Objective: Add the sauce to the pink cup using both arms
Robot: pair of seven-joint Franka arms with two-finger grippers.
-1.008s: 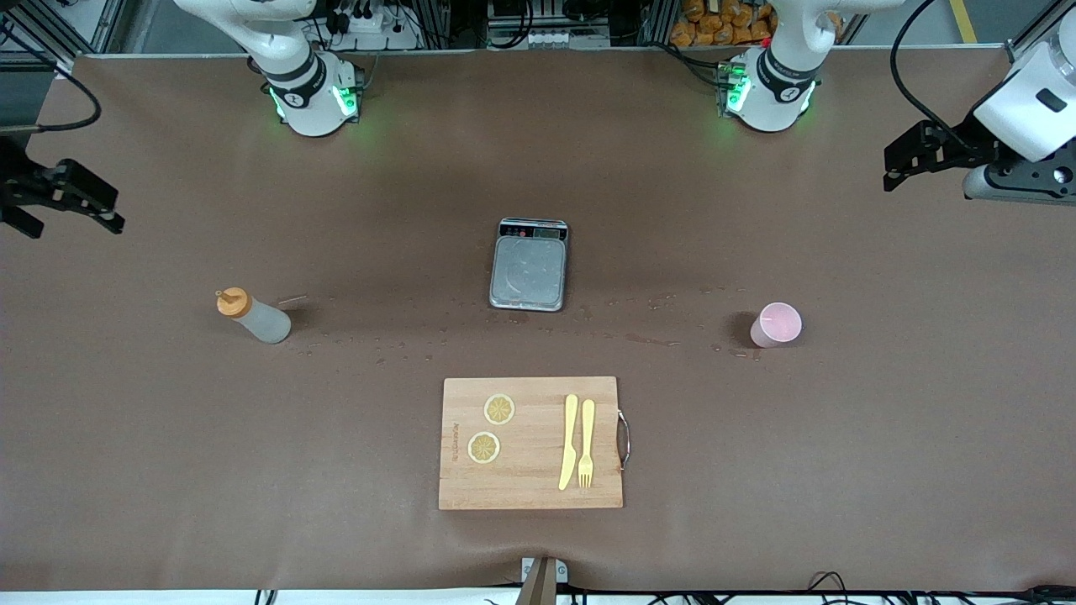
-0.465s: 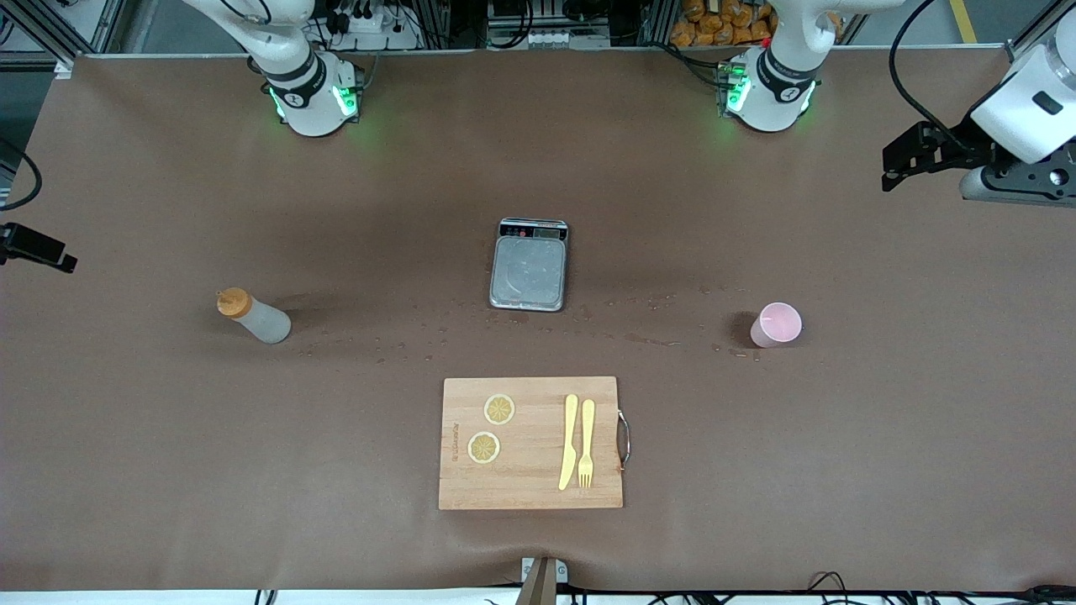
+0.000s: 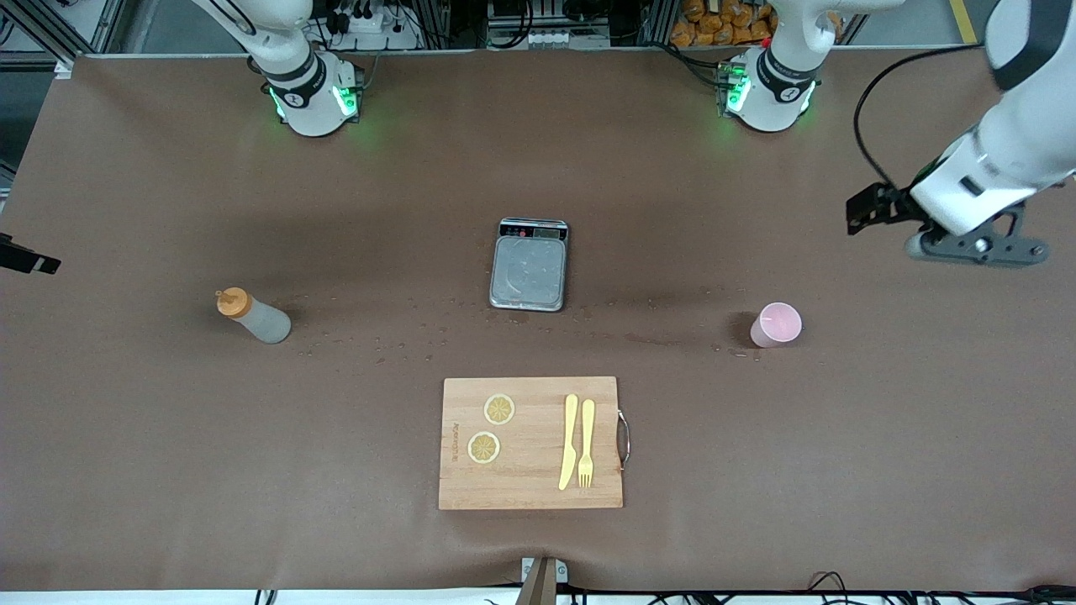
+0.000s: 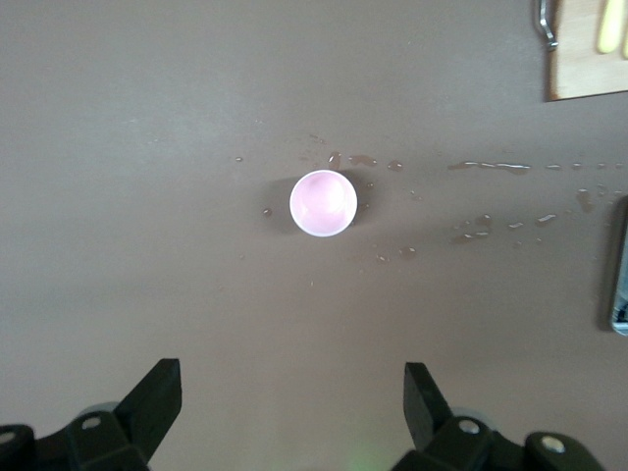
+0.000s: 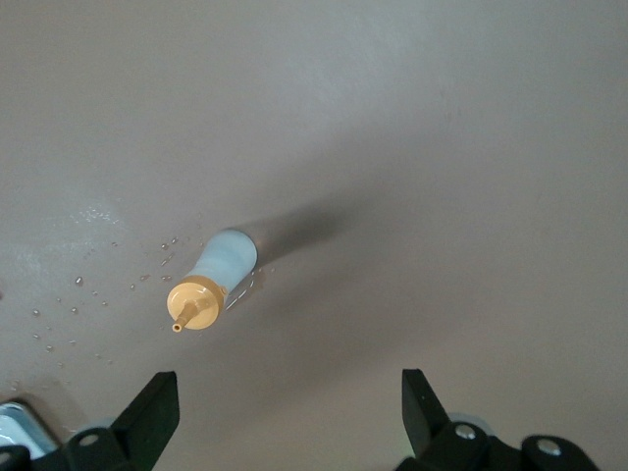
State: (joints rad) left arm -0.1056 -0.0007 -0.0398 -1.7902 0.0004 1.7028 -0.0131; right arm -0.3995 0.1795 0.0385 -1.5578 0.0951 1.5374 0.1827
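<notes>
— So, how do the fingers stand?

— Apart on both. The left gripper (image 4: 292, 404) hangs with its fingers (image 4: 157, 392) spread and nothing between them, up over the table toward the left arm's end. The right gripper (image 5: 289, 404) is just as wide and bare, over the right arm's end edge.

— And the task's things?

— The pink cup (image 3: 776, 324) stands upright toward the left arm's end of the table. The sauce bottle (image 3: 252, 316) stands toward the right arm's end, orange cap up. Both are untouched.

— What's the surface like?

— A brown mat covers the table (image 3: 168, 470), with water droplets (image 3: 395, 344) scattered between bottle and cup. A grey scale (image 3: 529, 264) sits mid-table. A wooden cutting board (image 3: 531, 443) lies by the edge nearest the front camera, carrying two lemon slices (image 3: 499, 409), a yellow knife (image 3: 569, 440) and a yellow fork (image 3: 586, 442). Aluminium framing and cables run along the edge where the bases stand.

— Any change from a second ago?

— The left arm has swung inward and lower in the front view. The right gripper has slid almost out of it, only a black sliver showing at the border.

— What do the wrist views add?

— The left one looks straight down into the cup's empty pink interior; the right one shows the bottle at a slant from above.
</notes>
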